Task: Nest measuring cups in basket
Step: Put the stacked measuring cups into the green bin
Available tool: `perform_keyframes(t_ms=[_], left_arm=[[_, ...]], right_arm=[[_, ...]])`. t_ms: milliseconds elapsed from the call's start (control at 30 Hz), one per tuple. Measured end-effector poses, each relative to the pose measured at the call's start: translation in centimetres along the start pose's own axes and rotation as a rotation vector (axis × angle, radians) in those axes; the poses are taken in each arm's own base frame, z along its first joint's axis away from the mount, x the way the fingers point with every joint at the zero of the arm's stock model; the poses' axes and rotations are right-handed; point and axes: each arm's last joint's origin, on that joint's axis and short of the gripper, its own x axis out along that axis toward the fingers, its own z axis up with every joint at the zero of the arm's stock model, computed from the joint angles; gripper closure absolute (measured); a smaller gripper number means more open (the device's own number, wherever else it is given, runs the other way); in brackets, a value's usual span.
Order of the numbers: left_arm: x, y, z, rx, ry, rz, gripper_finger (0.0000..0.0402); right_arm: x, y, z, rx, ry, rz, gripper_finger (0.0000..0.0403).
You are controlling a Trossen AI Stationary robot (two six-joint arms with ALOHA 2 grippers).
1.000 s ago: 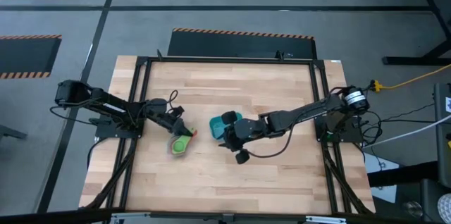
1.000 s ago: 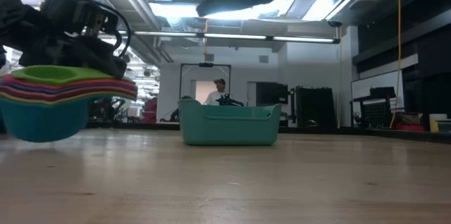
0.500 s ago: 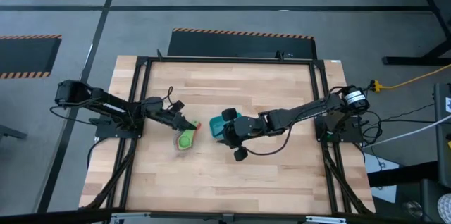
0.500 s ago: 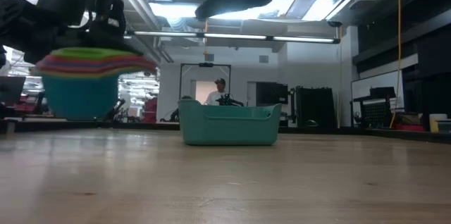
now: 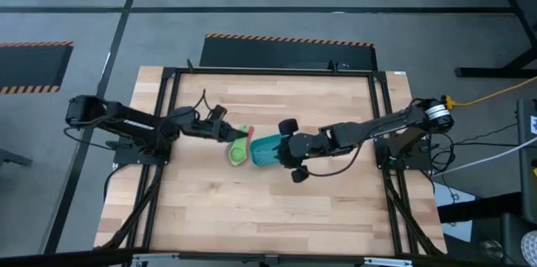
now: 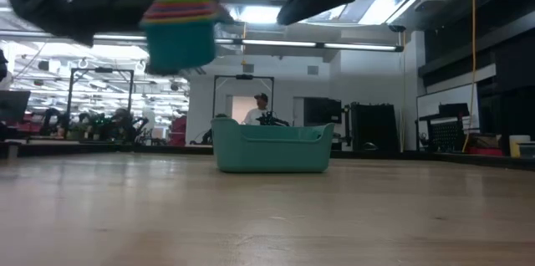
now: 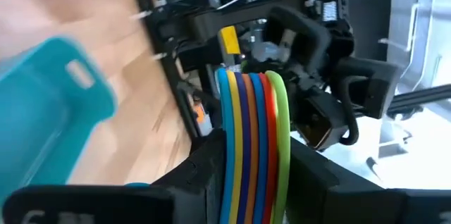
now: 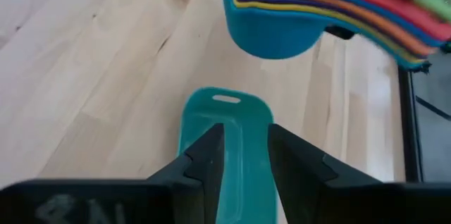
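Your left pincer (image 7: 250, 168) is clenching the handles of the nested measuring cups (image 5: 241, 147), holding the whole stack in the air, tilted, with the green cup on top. The stack is hanging just beside the near end of the basket (image 5: 267, 149), not yet over its opening; in the low view the stack (image 6: 180, 28) is well above the basket (image 6: 272, 146).

Your right pincer (image 8: 243, 155) is hovering well above the rim of the basket (image 8: 227, 115), fingers a little apart. It is not gripping the rim, only standing over it.

What could go wrong, in my judgement:
- You are holding only thin stacked handles, so a fast tilt may let one cup slide out and fall on the desk (image 5: 277, 217).
- The basket is only slightly larger than the biggest cup. If you are lowering off centre, the light blue bottom cup may catch the thick rim and push the basket away.
- The two arms are very near each other here, so the stack may strike your right pincer.
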Motion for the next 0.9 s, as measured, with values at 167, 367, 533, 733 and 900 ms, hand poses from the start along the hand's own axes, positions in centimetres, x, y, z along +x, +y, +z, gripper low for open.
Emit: perform_keyframes(t_ms=[167, 367, 533, 733, 900], left_arm=[[2.6, -2.4, 1.1, 0.103, 0.004, 0.035, 0.0294], [6.0, -3.0, 2.0, 0.170, -0.007, 0.066, 0.0294], [8.3, -0.7, 2.0, 0.168, -0.006, 0.121, 0.0294], [9.5, 1.1, 2.6, 0.161, -0.089, -0.004, 0.0294], [9.9, 2.9, 3.2, 0.142, -0.126, -0.013, 0.0301]], right_arm=[[-0.8, -0.3, 0.0, 0.002, 0.004, -0.003, 0.0288], [-1.3, 0.0, -1.1, -0.024, 0.109, 0.034, 0.0288], [-2.3, -0.2, -1.8, -0.036, 0.180, 0.020, 0.0288], [-4.9, -0.7, -2.3, -0.037, 0.217, 0.017, 0.0288], [-6.6, -1.1, -2.4, -0.007, 0.196, 0.008, 0.0288]])
